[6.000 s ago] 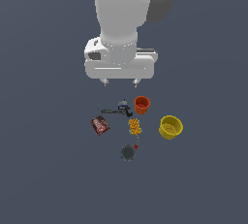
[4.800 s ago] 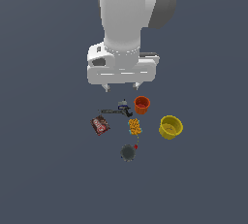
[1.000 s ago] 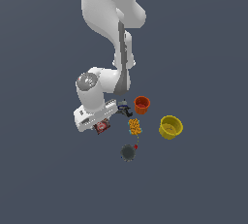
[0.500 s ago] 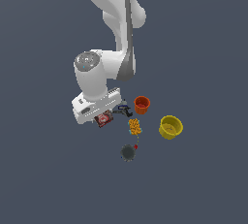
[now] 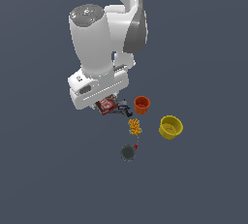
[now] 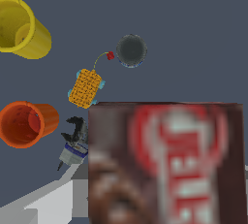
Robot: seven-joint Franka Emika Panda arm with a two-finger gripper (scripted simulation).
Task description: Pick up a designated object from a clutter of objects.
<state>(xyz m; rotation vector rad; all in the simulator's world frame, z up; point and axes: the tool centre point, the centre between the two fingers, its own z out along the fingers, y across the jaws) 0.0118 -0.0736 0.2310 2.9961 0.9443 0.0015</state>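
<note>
Brown-red box (image 5: pixel 107 105): held under the white hand at the pincer (image 5: pixel 107 107), raised off the grey floor (image 5: pixel 203 184); it fills much of the wrist view (image 6: pixel 164 165), label blurred red and white.
Pincer state: clamped on the box; fingers hidden behind the hand.
Dark thin tool (image 5: pixel 122 107): just beside the box, toward the exterior view's right.
Grey disc (image 5: pixel 128 152): nearest the viewer, apart from the rest.
Lumpy orange-yellow thing (image 5: pixel 134 127): between disc and cup.
Orange cup (image 5: pixel 142 104): near the tool, on its right.
Yellow bowl (image 5: pixel 170 127): farthest to the exterior view's right.
</note>
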